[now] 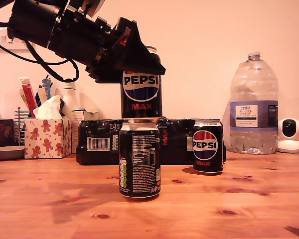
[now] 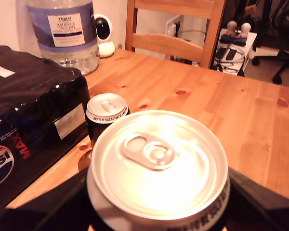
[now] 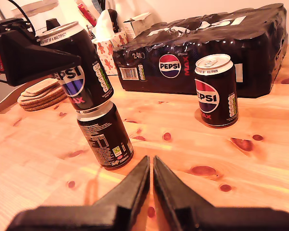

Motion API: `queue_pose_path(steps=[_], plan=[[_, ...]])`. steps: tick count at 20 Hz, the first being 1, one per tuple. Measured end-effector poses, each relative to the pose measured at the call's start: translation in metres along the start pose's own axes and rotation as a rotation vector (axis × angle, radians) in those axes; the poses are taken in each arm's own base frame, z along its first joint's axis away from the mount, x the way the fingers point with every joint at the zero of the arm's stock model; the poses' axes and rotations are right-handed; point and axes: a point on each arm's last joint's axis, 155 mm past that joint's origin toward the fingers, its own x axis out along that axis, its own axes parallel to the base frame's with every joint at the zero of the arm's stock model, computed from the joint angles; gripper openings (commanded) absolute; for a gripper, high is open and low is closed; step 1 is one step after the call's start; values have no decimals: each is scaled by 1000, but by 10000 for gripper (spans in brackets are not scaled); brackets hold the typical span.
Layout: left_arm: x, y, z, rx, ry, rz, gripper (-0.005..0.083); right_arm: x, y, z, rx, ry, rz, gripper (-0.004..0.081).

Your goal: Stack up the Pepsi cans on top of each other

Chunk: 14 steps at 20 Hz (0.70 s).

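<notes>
My first gripper (image 1: pixel 139 62) clamps a black Pepsi Max can (image 1: pixel 141 94) atop another black can (image 1: pixel 139 159) mid-table; my second gripper (image 3: pixel 151 180) sits pressed together.

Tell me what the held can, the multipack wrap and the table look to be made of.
Held can: metal, likely aluminium; its bare silver lid and pull tab shine, while the printed wall is glossy black. Multipack wrap: thin glossy black plastic film, judging by wrinkles and highlights. Table: wood, probably pine, with visible grain and dark knots under a smooth finish.
</notes>
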Motion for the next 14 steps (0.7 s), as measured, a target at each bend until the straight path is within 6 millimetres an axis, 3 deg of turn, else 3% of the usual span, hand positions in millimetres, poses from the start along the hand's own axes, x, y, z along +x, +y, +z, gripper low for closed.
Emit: queue_pose_path(steps=[14], plan=[[-8, 0, -6, -16, 43, 6, 309, 0, 0, -1, 1, 2, 0, -13]])
